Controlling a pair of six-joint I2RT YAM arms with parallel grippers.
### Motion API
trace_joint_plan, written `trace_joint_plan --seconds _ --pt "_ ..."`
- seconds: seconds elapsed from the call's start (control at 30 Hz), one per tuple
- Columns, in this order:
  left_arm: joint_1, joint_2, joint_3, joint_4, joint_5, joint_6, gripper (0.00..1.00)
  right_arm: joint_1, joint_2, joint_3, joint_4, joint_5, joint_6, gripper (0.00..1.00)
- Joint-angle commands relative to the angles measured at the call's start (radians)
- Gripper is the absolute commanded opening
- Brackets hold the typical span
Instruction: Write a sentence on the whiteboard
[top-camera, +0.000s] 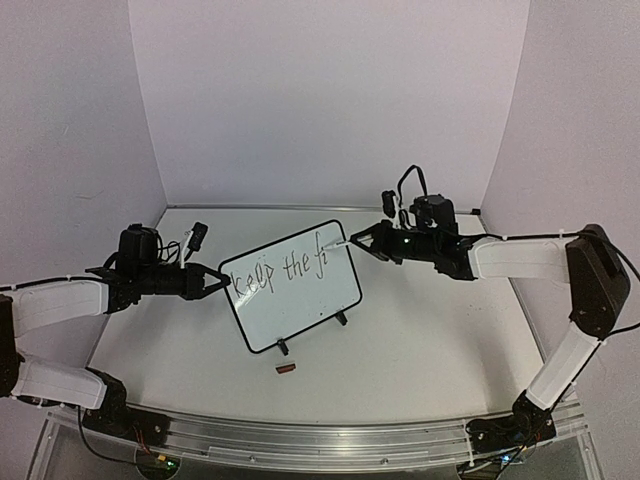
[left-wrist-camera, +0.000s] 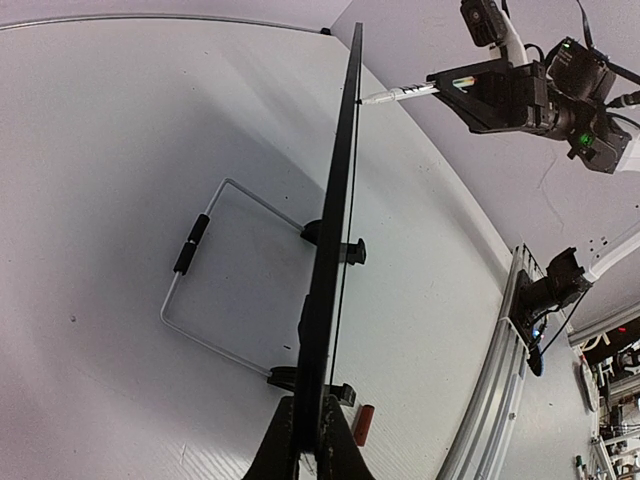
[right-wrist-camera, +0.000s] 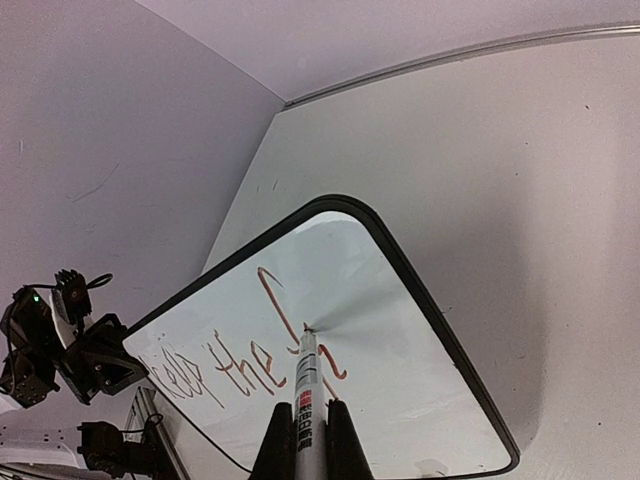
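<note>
Left pincer (top-camera: 226, 282): clamped on whiteboard (top-camera: 300, 315) left edge, steadying it
Right pincer (top-camera: 355, 240): grips marker (right-wrist-camera: 305, 385), tip on its face, extending the sentence (top-camera: 275, 272)

We identify two arms of like build: the left arm (top-camera: 60, 305) at frame left, the right arm (top-camera: 515, 258) at frame right. Link shells are white; joint housings are black. The left gripper (top-camera: 228, 281) and the right gripper (top-camera: 352, 241) are black and triangular. A black cable (top-camera: 405, 178) loops at upper right.
</note>
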Motion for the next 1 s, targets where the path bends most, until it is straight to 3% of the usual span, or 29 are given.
trace_joint_plan --seconds 0.0,0.33,0.97 --pt "0.008 0.008 0.040 -0.010 -0.073 0.053 0.00 -0.005 0.009 0.038 0.021 0.019 -0.011 0.00" --pt "0.008 0.011 0.040 -0.006 -0.072 0.053 0.00 -0.006 -0.091 -0.025 0.032 0.025 -0.010 0.00" --pt "0.007 0.005 0.039 -0.013 -0.072 0.053 0.00 -0.011 -0.033 -0.031 0.031 0.047 -0.005 0.00"
